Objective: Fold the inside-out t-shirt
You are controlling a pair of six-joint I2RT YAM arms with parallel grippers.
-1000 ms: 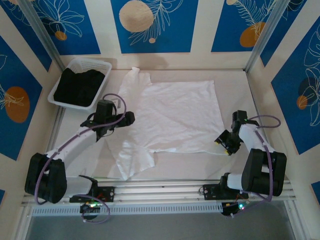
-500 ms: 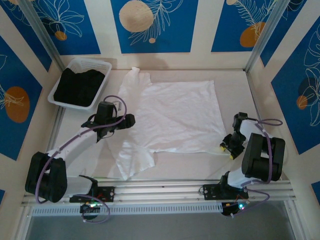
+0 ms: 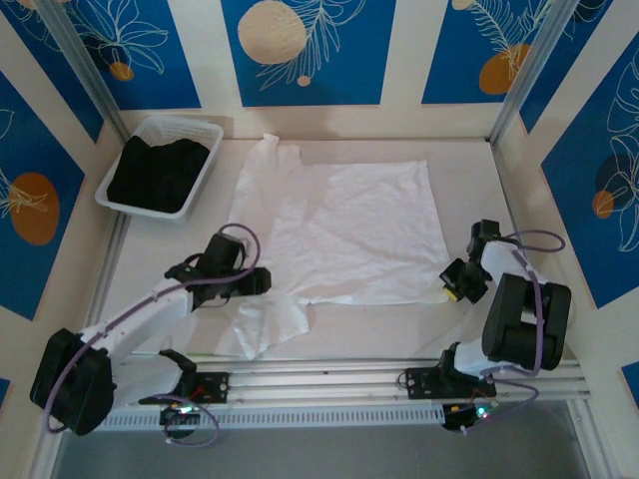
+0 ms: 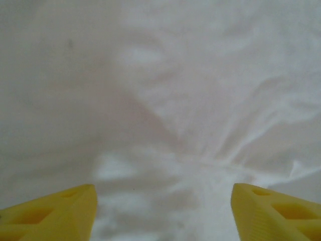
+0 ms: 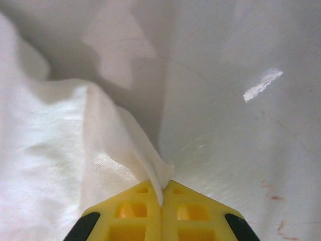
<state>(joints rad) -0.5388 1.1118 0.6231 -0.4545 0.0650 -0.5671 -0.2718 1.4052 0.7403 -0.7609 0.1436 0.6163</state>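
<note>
**Right claw pinching shirt corner, left claw spread over shirt**

I'm looking down from the top camera. The inside-out t-shirt (image 3: 349,225) is lying spread across the middle of the table (image 3: 474,180), mostly flat. One sleeve is reaching toward the far edge, and the other is lying rumpled at the near left.

The right gripper (image 3: 454,286) is sitting at the shirt's near right corner. On the right wrist camera, the right gripper (image 5: 161,188) is showing its jaws pressed together on a raised fold of the shirt (image 5: 60,150). The cloth is coming out of the seam between them. Bare table is showing to the right of that fold.

The left gripper (image 3: 258,281) is pointing right at the shirt's near left part, beside the rumpled sleeve. On the left wrist camera, the left gripper (image 4: 163,196) is showing its jaws spread wide with nothing between them. Wrinkled white cloth (image 4: 165,100) is lying under it, and I can't tell whether the tips are touching it.

A white basket (image 3: 205,128) is sitting at the far left corner, apart from the shirt. It is holding a black garment (image 3: 158,172).
</note>
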